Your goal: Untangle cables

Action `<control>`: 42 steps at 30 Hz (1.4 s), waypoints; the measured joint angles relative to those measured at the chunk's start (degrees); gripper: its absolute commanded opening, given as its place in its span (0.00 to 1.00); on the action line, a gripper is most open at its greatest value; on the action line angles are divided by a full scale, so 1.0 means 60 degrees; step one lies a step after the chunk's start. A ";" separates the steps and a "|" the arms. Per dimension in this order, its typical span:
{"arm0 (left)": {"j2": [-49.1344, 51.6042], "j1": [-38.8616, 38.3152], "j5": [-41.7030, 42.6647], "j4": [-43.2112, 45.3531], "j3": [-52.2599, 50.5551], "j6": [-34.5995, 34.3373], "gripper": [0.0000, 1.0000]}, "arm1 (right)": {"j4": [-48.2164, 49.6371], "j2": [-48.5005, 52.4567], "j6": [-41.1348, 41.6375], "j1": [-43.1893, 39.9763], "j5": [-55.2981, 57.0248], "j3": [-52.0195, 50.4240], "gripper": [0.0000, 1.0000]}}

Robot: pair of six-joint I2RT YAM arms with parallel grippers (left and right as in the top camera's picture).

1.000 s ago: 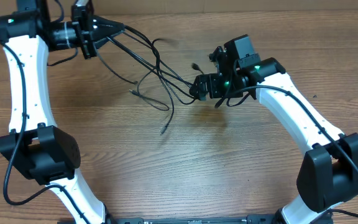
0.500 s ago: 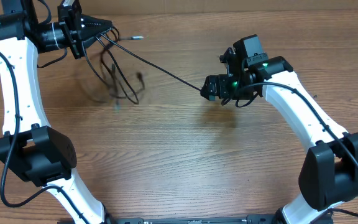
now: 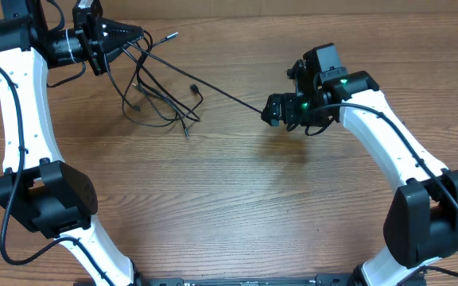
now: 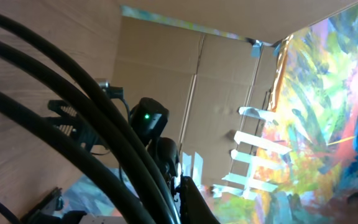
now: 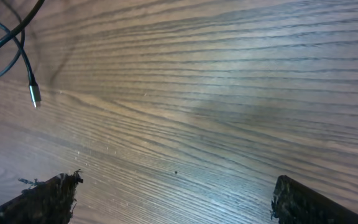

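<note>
Up at ten o'clock above the wooden tabletop (image 3: 237,206), the left hand (image 3: 136,34) is clamped tight on the cables (image 3: 151,102). The black bunch droops from its tips toward five o'clock and hangs in loose loops above the wood. One strand (image 3: 229,97) shoots out straight toward four o'clock and ends right by the right hand (image 3: 272,110), over at two o'clock. That one's spread wide, fingers (image 5: 48,199) far apart, bare wood between them, gripping nothing. Its wrist view catches a silver plug tip (image 5: 35,96) hanging above the wood up at ten o'clock, clear of the fingers.
</note>
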 measured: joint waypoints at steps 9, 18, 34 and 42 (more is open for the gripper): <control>-0.0117 0.0018 -0.0025 -0.0390 0.0000 0.0670 0.04 | 0.1239 0.0000 -0.0033 -0.0455 -0.1290 -0.0062 1.00; -0.0503 -0.0597 0.0102 -0.0386 0.0000 0.0765 0.04 | 0.1854 0.0018 -0.0969 -0.0259 -0.2761 -0.0080 1.00; -0.0503 -0.1858 0.0193 -0.0386 0.0000 0.0688 0.04 | 0.1898 0.0036 -0.2448 0.0623 -0.3778 -0.0080 1.00; -0.0503 -0.2543 0.0222 -0.0375 0.0000 0.0277 0.04 | 0.2229 0.0044 -0.2550 0.0885 -0.3818 -0.0080 1.00</control>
